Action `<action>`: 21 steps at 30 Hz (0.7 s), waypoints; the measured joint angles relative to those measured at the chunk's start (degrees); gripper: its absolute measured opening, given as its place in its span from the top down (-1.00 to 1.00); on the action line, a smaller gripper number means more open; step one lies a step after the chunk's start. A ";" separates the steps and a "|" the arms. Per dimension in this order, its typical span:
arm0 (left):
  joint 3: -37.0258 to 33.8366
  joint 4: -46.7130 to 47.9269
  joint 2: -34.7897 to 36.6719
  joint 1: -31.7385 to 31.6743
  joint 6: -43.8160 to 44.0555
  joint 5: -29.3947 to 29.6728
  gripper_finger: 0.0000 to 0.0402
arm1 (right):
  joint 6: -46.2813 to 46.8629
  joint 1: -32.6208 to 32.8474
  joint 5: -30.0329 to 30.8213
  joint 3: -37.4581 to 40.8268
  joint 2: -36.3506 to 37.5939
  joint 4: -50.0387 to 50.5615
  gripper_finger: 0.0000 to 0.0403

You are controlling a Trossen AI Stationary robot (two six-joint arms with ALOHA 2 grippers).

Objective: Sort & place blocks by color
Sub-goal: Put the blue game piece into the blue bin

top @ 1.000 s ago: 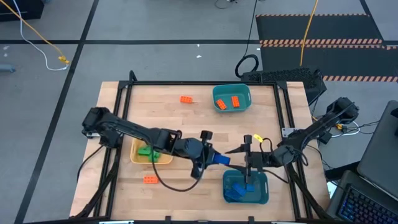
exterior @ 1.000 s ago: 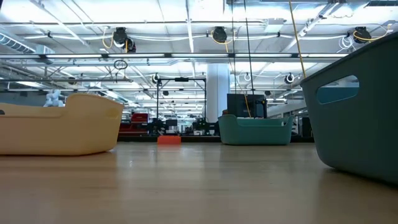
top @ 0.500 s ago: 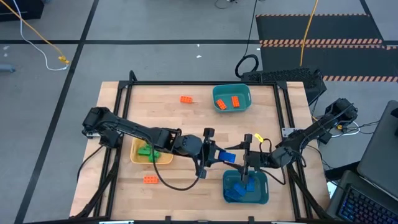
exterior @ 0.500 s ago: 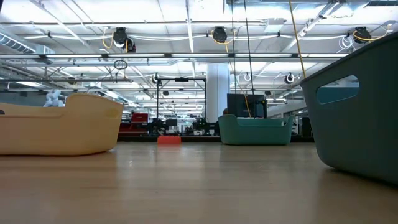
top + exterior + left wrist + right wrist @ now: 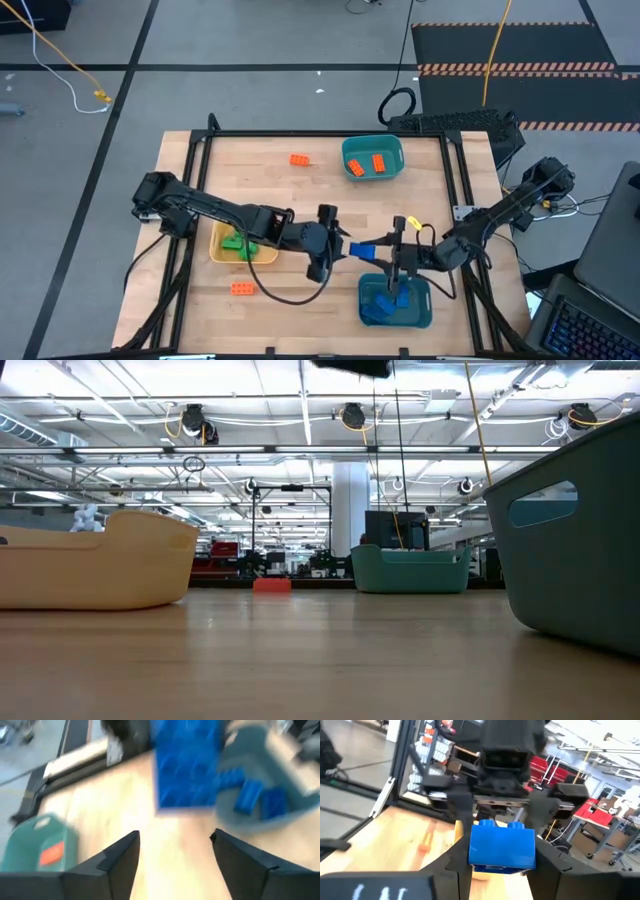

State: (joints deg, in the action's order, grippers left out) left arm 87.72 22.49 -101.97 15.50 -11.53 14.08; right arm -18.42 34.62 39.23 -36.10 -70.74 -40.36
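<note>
A blue brick hangs in the air between my two grippers, near the far-left corner of the near teal tray. My right gripper is shut on it. In the right wrist view the blue brick fills the gap between the fingers. My left gripper is open just to the brick's left. In the left wrist view the blue brick is beyond the fingertips. More blue bricks lie in the near tray. My right gripper pinches the blue brick between its two fingers, one on each long side face. It comes in level from the table's right. The brick is lifted clear of the table, with its studs up in the wrist view.
The yellow tray holds green bricks. The far teal tray holds two orange bricks. Loose orange bricks lie on the table near the far edge and near the near edge. A black frame borders the table.
The left gripper carried the blue brick toward the table's right, up to the right gripper's fingers. It then drew back a little toward the left without the brick. The brick now stays in the right gripper, which has hardly moved.
</note>
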 joint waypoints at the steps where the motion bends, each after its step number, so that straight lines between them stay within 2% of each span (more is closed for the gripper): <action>1: 0.00 1.96 0.00 -0.02 0.02 1.47 -0.28 | -0.06 0.36 0.01 0.00 0.00 0.61 0.37; 5: -0.01 9.08 0.70 -0.02 0.86 7.06 -0.37 | 1.19 2.28 -0.25 0.00 0.60 2.92 0.37; 7: -0.02 11.89 1.35 -0.10 2.87 9.20 -0.38 | 4.64 3.66 -0.43 0.00 1.40 6.06 0.37; 13: -0.02 21.77 3.92 -0.21 8.23 11.40 -0.36 | 23.44 7.18 -6.69 0.00 2.91 17.75 0.37; 17: -0.02 22.92 5.24 -0.21 10.84 11.53 -0.27 | 34.18 8.48 -11.89 0.00 2.75 23.60 0.37; 21: -0.02 23.34 5.33 -0.21 12.29 11.53 -0.18 | 44.07 9.34 -14.01 0.00 2.71 28.56 0.37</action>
State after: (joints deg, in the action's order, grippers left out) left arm 87.70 45.83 -96.64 15.29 0.77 25.61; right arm 25.64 43.97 25.21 -36.10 -68.03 -11.80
